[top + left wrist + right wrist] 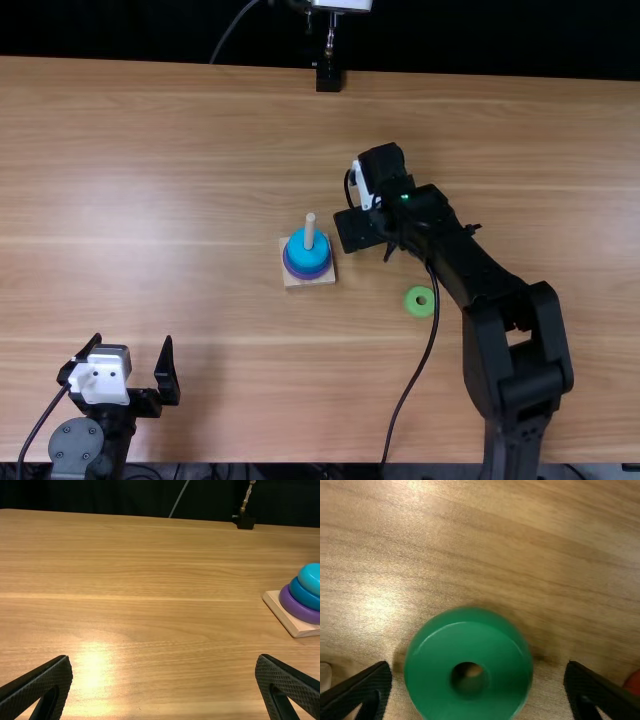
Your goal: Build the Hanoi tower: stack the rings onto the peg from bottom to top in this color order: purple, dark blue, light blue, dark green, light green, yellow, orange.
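In the top view, my left gripper point(132, 341) is open at the lower left; the left wrist view shows that gripper point(165, 659) holding nothing. My right gripper point(362, 230) is just right of the wooden base point(312, 282). In the right wrist view, the open right gripper point(477, 665) has a dark green ring point(440, 680) between its separated fingers. On the base's peg point(310, 230) sit a purple ring point(295, 606), a dark blue ring point(303, 594) and, topmost, a light blue ring point(311, 579). A light green ring point(410, 301) lies on the table.
Part of a red-orange object point(634, 683) shows beside the right gripper's finger. The right forearm point(480, 265) and a hanging cable point(425, 360) extend over the table point(200, 180) near the light green ring. A black fixture point(328, 76) stands at the far edge.
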You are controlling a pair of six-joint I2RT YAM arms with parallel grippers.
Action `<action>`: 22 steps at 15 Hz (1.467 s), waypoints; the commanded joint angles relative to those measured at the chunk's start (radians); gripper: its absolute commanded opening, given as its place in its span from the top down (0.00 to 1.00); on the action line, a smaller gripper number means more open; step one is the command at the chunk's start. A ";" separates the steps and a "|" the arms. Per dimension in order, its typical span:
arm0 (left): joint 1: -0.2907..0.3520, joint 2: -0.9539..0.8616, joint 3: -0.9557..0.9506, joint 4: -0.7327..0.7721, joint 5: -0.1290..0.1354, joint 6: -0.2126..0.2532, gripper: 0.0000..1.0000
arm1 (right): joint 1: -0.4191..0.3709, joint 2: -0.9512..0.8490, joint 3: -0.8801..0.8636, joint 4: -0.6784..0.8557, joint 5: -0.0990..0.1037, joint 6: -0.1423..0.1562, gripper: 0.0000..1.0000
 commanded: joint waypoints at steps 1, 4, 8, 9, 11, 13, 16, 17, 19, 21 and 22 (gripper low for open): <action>0.005 -0.012 -0.105 -0.079 0.015 0.016 0.00 | 0.015 0.021 0.024 0.000 0.009 0.002 0.78; 0.005 -0.012 -0.105 -0.079 0.015 0.014 0.00 | 0.017 0.018 0.021 0.013 0.005 0.001 1.00; 0.005 -0.012 -0.105 -0.079 0.015 0.014 0.00 | 0.024 -0.022 0.086 -0.009 0.009 -0.001 1.00; 0.005 -0.012 -0.105 -0.079 0.015 0.014 0.00 | 0.023 -0.049 0.119 -0.070 0.009 -0.003 1.00; 0.005 -0.012 -0.105 -0.079 0.015 0.014 0.00 | 0.024 -0.105 0.227 -0.272 0.009 -0.003 1.00; 0.005 -0.012 -0.105 -0.079 0.015 0.014 0.00 | 0.033 -0.108 0.349 -0.460 0.007 -0.001 1.00; 0.005 -0.012 -0.105 -0.079 0.015 0.014 0.00 | 0.053 -0.109 0.520 -0.615 0.007 0.001 1.00; 0.005 -0.012 -0.105 -0.079 0.015 0.014 0.00 | 0.072 -0.109 0.560 -0.640 0.007 0.001 1.00; 0.005 -0.012 -0.105 -0.079 0.015 0.014 0.00 | 0.102 -0.111 0.645 -0.708 0.007 0.001 1.00; 0.005 -0.012 -0.105 -0.079 0.015 0.014 0.00 | 0.121 -0.111 0.704 -0.753 0.007 0.001 1.00; 0.005 -0.012 -0.105 -0.079 0.015 0.014 0.00 | 0.127 -0.109 0.724 -0.762 0.005 0.001 1.00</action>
